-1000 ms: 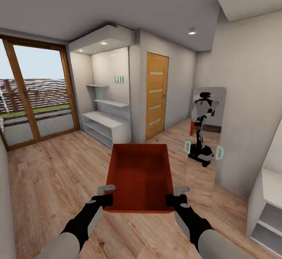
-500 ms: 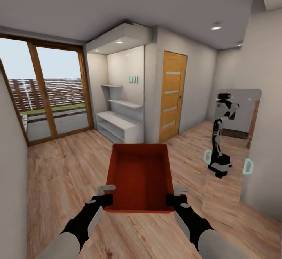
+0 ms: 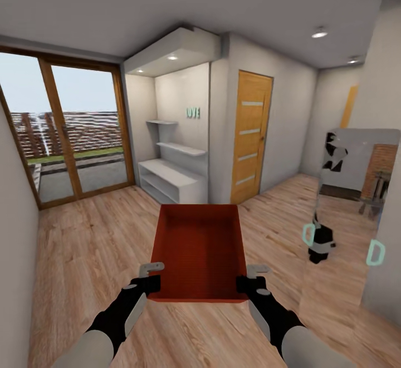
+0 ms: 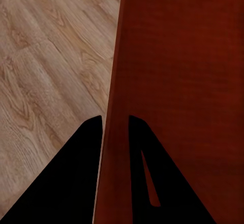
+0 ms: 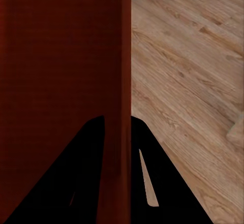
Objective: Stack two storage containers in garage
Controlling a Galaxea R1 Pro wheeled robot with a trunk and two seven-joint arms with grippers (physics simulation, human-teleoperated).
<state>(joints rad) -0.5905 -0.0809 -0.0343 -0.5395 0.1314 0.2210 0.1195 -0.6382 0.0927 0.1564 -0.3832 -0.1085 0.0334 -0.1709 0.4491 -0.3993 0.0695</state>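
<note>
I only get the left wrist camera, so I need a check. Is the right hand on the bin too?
Observer: Yes, the right hand is clamped on the opposite side wall of the bin.
Operator: Is anything in the bin?
Observer: No, the head view shows it empty, held out in front and about level.
Operator: What's ahead of us?
Observer: An orange door with four glass slits, which looks shut, with white shelves to its left.
</note>
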